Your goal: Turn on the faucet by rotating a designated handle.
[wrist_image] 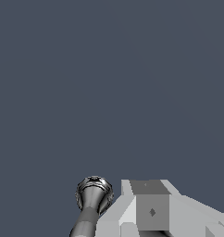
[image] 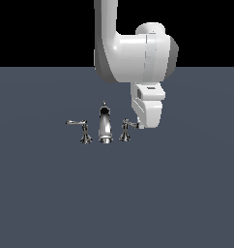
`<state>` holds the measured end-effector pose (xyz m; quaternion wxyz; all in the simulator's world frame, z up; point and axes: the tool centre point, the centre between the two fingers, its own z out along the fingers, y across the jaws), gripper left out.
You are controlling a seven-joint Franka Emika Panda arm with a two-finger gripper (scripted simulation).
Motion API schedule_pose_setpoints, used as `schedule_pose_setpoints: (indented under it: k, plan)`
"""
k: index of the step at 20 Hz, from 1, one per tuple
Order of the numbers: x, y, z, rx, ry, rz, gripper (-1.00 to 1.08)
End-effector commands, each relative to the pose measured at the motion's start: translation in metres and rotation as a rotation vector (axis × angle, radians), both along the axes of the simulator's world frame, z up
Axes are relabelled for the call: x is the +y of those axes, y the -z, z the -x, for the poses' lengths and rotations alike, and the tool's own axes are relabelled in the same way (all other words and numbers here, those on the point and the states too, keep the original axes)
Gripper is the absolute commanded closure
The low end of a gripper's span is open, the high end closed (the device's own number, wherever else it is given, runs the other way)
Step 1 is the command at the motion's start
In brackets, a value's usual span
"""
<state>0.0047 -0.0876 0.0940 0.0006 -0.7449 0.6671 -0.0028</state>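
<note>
The chrome faucet [image: 105, 125] stands on the floor in the exterior view, its tall curved spout in the middle. The handle [image: 127, 129] is the post on the exterior view's right of the spout, its lever pointing right and slightly down. My gripper [image: 140, 124] hangs low right beside that lever's tip, touching or nearly touching it. In the wrist view the handle [wrist_image: 93, 195] shows as a flared chrome post close beside the grey fingers [wrist_image: 148, 206]. The hand's body hides the fingertips, so whether they are open or shut does not show.
A mirrored handle [image: 80, 128] with a left-pointing lever stands on the exterior view's left of the spout. The flat dark grey floor [image: 177, 193] stretches all around the faucet. The white arm [image: 133, 53] comes down from above, behind the faucet.
</note>
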Motion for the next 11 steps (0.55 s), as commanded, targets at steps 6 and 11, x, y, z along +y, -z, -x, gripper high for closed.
schedule_pose_setpoints:
  k: [6, 11]
  plan:
    - [0.030, 0.000, 0.017, 0.003, -0.008, -0.002, 1.08]
    - [0.046, 0.000, 0.027, 0.005, -0.009, -0.003, 1.08]
